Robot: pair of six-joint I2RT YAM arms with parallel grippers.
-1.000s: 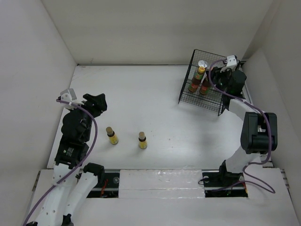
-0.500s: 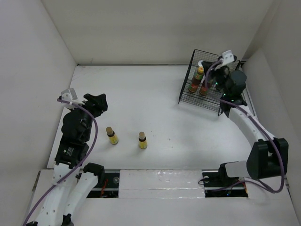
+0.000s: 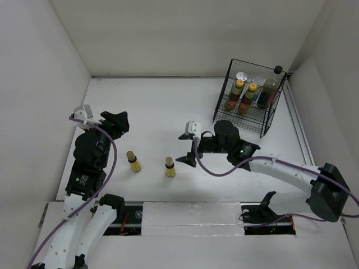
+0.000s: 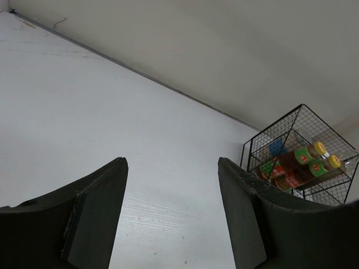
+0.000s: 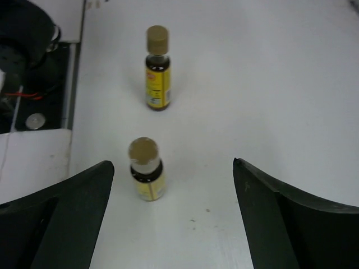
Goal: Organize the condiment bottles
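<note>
Two tiny yellow bottles stand upright on the table, one at the left (image 3: 133, 161) and one at the right (image 3: 170, 167). My right gripper (image 3: 187, 147) is open and empty, just right of the right bottle. In the right wrist view this bottle (image 5: 146, 171) stands ahead of the open gripper (image 5: 173, 165), toward its left finger, and the other bottle (image 5: 157, 67) stands farther off. The black wire basket (image 3: 223, 101) holds two yellow-capped red sauce bottles (image 3: 235, 94), a silver-lidded shaker (image 3: 242, 77) and a dark black-capped bottle (image 3: 271, 89). My left gripper (image 3: 115, 122) is open and empty, above the table's left side.
White walls close in the table at the back and on both sides. The basket stands in the back right corner and also shows in the left wrist view (image 4: 270, 140), far beyond the open left gripper (image 4: 172, 168). The arm bases and a rail run along the near edge.
My right gripper has left the basket and swung down-left to the middle of the table, open beside the right tiny bottle. The dark bottle now shows in the basket. The left arm has not moved.
</note>
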